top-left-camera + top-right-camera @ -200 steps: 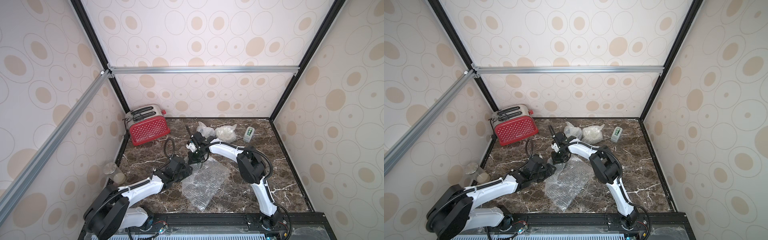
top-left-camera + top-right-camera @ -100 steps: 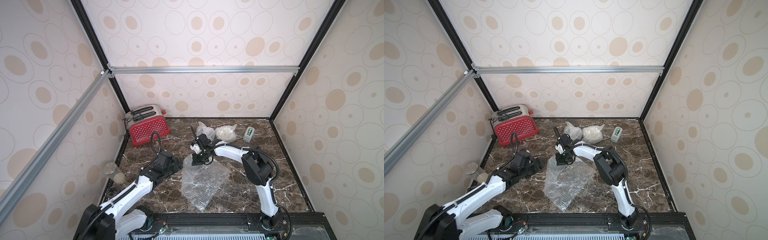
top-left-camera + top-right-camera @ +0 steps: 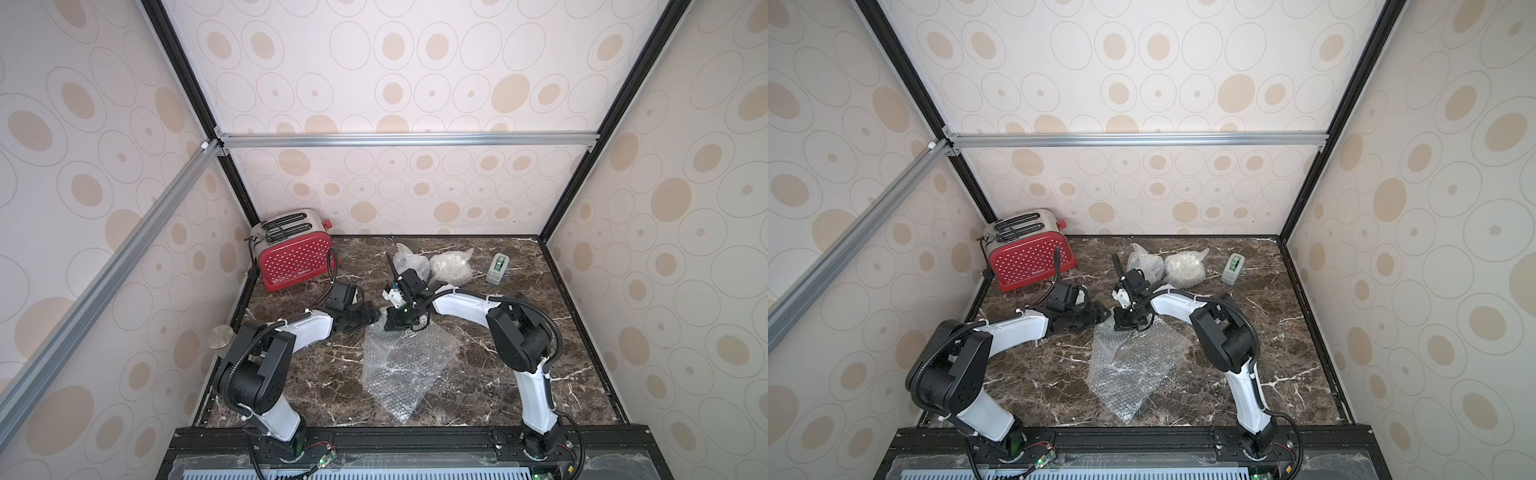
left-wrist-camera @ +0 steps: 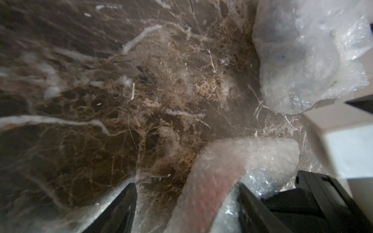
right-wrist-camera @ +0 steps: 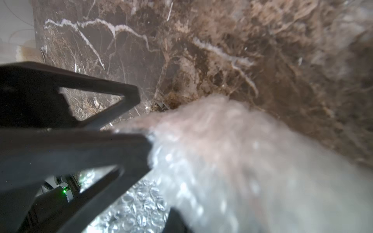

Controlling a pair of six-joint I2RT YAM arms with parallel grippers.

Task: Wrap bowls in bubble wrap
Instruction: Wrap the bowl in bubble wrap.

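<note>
A bubble wrap sheet (image 3: 403,370) lies mid-worktop (image 3: 582,353), its far corner lifted. The right end effector (image 3: 392,326) is clamped shut on that corner. The left end effector (image 4: 185,184) stands open just beside it, a fold of the wrap between its fingers (image 4: 121,209). Two wrapped bundles (image 3: 451,266) sit at the back, between a red toaster (image 3: 295,257) and a tape dispenser (image 3: 498,268).
</note>
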